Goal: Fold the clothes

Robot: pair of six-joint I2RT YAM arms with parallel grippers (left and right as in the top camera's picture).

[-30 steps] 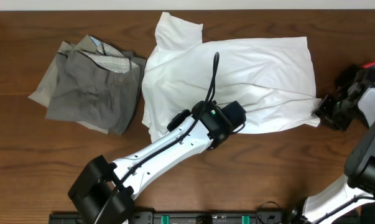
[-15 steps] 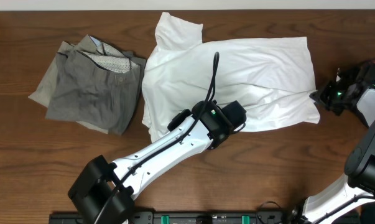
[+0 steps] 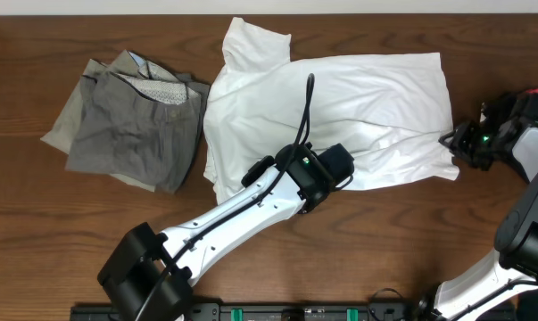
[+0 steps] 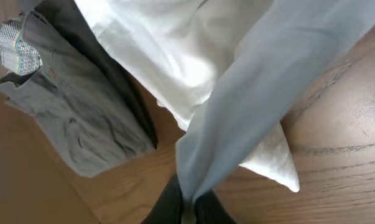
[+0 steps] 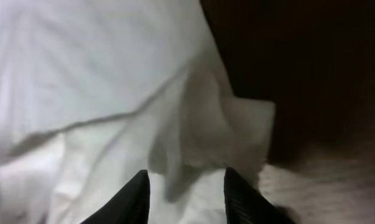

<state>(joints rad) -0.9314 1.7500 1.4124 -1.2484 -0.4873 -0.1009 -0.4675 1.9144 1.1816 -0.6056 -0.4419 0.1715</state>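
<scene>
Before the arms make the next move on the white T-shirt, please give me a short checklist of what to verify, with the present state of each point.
1. The left claw is shut on the white T-shirt: ok, cloth is pinched in its jaws.
2. The right claw is at the shirt's near right corner: ok, cloth lies between its jaws.
3. The right claw is closed on that corner: not ok, its jaws stand apart.
4. The shirt lies flat: not ok, creases run across it.
5. The grey trousers lie apart from the shirt: cannot tell, the edges meet in the overhead view.
</scene>
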